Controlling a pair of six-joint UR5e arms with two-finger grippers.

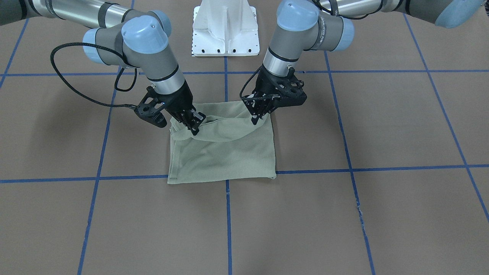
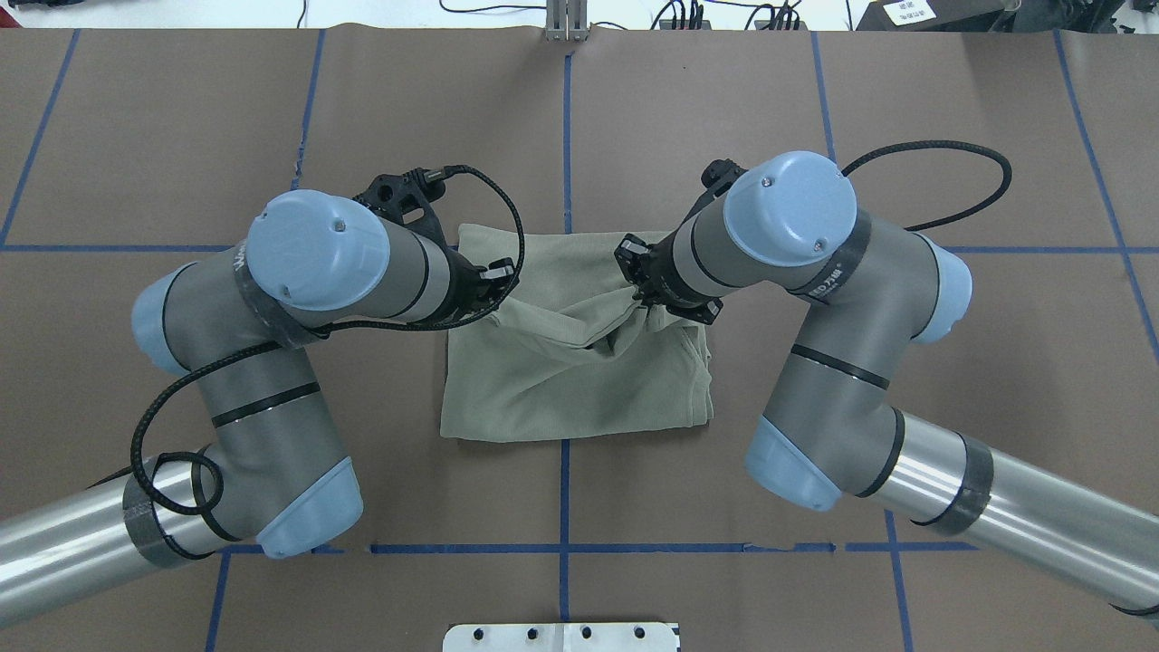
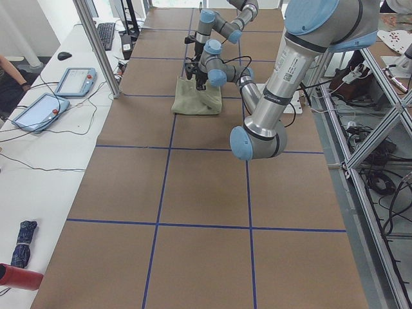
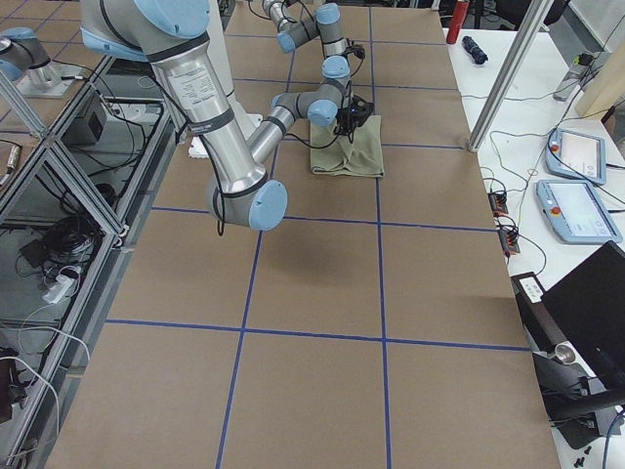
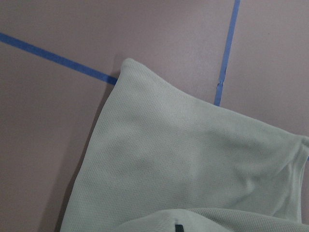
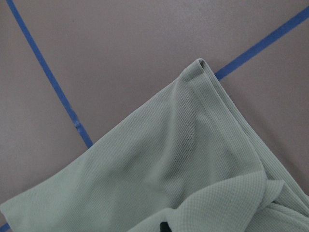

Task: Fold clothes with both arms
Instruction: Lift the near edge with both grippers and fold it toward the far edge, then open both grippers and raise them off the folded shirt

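- The olive-green knit shirt (image 1: 225,156) lies folded into a rough square at mid-table, in front of the white pedestal (image 1: 225,30). It straddles the centre blue tape line (image 1: 228,221), and its operator-side edge sits on a cross line.
- My left gripper (image 1: 255,119) is pinched closed on an upper layer at the shirt's left side. My right gripper (image 1: 194,126) is clamped on the same layer at its right side. The cloth they hold is raised off the layer below and sags in a shallow curve between them.
- Both wrist feeds show me ribbed knit filling the lower frame, with one corner of the shirt flat on the table.
- White lettering runs along a grey sleeve of the left arm (image 1: 301,42) and along one on the right arm (image 2: 815,272). On my feeds it is too small to read.
- A white sign (image 2: 910,11) with dark print sits past the table's far edge in the overhead view. I cannot read that either.
- The table cover (image 1: 382,214) is matte brown, marked into large squares by the blue tape.
- On the operators' side a white bench (image 3: 58,167) carries two tablet-like pendants (image 3: 74,82), a keyboard (image 3: 106,35) and loose cables. A red cylinder (image 3: 19,277) and a dark folded bundle (image 3: 24,235) lie at its near end.
- On the robot's side, aluminium framing (image 3: 380,161) borders the table, with cables on the floor beneath it.
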